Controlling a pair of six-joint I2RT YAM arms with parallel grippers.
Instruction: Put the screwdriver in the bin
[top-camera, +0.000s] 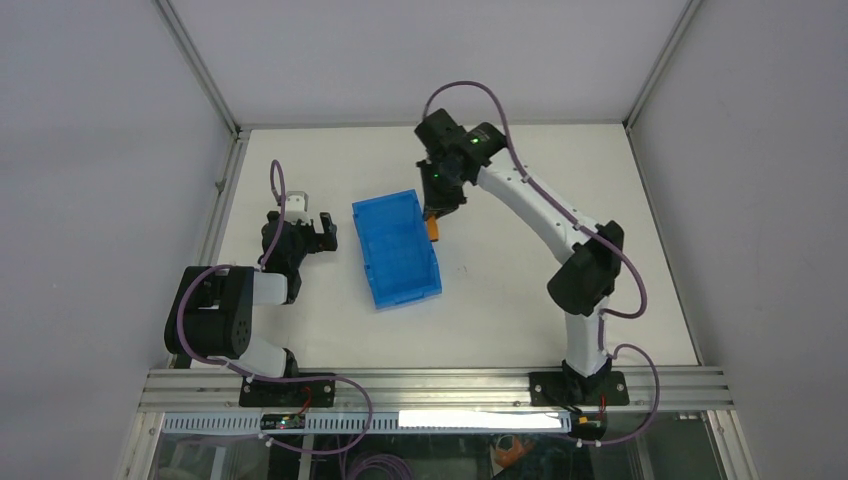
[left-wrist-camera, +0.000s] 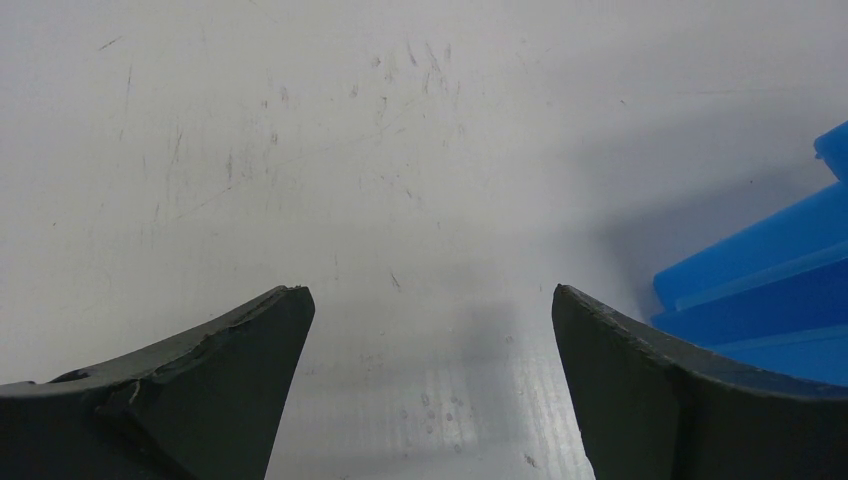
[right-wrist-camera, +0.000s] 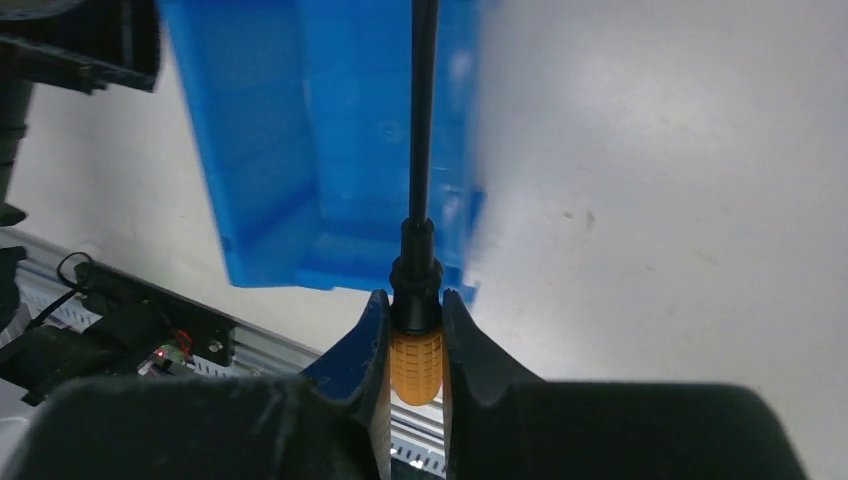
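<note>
Right wrist view: the right gripper (right-wrist-camera: 415, 316) is clamped on the orange handle of the screwdriver (right-wrist-camera: 416, 365). Its black shaft shows against the blue bin (right-wrist-camera: 290, 150), and the tip is cut off by the frame's top edge. The left gripper (left-wrist-camera: 428, 296) hangs with fingers apart over the table (left-wrist-camera: 300, 150), with only a corner of the bin in view.

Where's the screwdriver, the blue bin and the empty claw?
screwdriver (right-wrist-camera: 415, 368): right wrist view, on its orange handle.
bin (top-camera: 395, 250): top view, on its bare floor.
left gripper (left-wrist-camera: 430, 292): left wrist view, midway between its open fingertips.
</note>
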